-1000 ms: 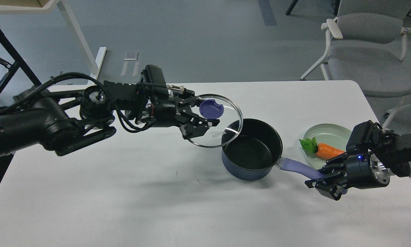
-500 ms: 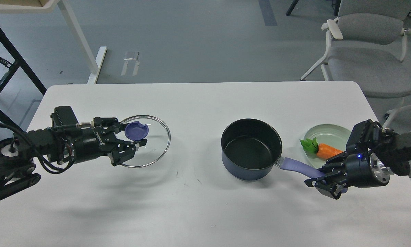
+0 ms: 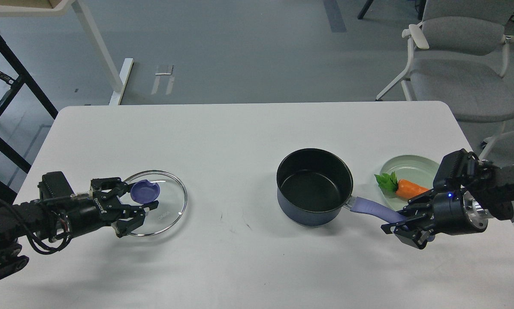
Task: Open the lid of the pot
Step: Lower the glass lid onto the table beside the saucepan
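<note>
The pot lid [image 3: 169,201], clear glass with a metal rim and a purple-blue knob [image 3: 145,191], is low over the table's left front, far from the pot. My left gripper [image 3: 140,198] is shut around the knob; I cannot tell if the lid rests on the table. The pot [image 3: 315,185], dark blue with a black inside, stands uncovered right of the middle. Its lavender handle [image 3: 370,209] points to the right front. My right gripper [image 3: 405,224] is shut on the handle's end.
A pale green plate [image 3: 413,165] with a toy carrot [image 3: 410,189] sits just behind the handle, close to my right gripper. A grey chair [image 3: 458,64] stands beyond the white table's [image 3: 240,141] far right corner.
My left gripper has carried the lid from just beside the pot's rim far to the left and down towards the table's left front. The pot and my right gripper have not moved.
</note>
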You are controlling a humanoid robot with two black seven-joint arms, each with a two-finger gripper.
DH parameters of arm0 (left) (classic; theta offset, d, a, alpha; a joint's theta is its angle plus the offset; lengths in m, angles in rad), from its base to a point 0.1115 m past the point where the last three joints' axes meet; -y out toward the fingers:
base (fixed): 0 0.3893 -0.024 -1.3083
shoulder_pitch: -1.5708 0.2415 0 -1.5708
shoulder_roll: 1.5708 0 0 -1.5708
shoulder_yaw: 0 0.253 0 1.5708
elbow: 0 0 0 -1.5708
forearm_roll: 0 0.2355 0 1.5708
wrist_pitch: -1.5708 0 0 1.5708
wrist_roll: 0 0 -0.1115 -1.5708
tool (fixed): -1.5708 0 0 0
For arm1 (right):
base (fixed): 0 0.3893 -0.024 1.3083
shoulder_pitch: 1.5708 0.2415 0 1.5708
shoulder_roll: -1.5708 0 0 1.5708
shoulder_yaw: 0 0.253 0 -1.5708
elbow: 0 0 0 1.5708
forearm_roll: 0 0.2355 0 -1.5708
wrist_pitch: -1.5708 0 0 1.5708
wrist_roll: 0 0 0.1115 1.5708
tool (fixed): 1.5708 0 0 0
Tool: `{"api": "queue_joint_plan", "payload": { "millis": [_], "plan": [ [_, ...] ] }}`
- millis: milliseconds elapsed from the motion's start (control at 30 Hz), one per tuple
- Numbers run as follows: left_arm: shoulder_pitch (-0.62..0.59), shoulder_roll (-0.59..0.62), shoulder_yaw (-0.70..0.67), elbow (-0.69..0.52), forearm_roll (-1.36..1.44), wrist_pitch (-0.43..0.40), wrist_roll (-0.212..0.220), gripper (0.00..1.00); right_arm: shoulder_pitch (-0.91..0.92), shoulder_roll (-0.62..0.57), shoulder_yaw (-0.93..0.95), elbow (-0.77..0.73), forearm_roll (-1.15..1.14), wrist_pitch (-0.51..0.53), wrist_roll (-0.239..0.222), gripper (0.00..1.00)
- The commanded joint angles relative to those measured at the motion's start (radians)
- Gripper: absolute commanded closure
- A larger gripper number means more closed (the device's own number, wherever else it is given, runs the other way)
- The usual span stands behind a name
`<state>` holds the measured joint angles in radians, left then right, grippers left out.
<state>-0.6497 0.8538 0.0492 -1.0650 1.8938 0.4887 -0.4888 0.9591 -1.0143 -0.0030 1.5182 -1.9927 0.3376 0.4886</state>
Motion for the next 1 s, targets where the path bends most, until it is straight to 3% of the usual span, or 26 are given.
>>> {"api": "queue_joint_plan", "payload": {
  "millis": [0,133,333,733,967],
  "plan": [
    [0.012,-0.010,0.000,0.036,0.007,0.000,0.000,0.61,0.000,0.000,0.000,0.000,0.000,0.000,0.000,0.66],
    [0.018,-0.012,0.000,0.043,0.007,0.000,0.000,0.60,0.000,0.000,0.000,0.000,0.000,0.000,0.000,0.66],
    [0.021,-0.024,0.000,0.060,0.007,0.000,0.000,0.50,0.000,0.000,0.000,0.000,0.000,0.000,0.000,0.66],
    [0.024,-0.024,0.000,0.062,0.004,0.000,0.000,0.06,0.000,0.000,0.000,0.000,0.000,0.000,0.000,0.66],
    [0.021,-0.006,-0.002,0.025,-0.010,-0.004,0.000,0.01,0.000,0.000,0.000,0.000,0.000,0.000,0.000,0.66]
  ]
}}
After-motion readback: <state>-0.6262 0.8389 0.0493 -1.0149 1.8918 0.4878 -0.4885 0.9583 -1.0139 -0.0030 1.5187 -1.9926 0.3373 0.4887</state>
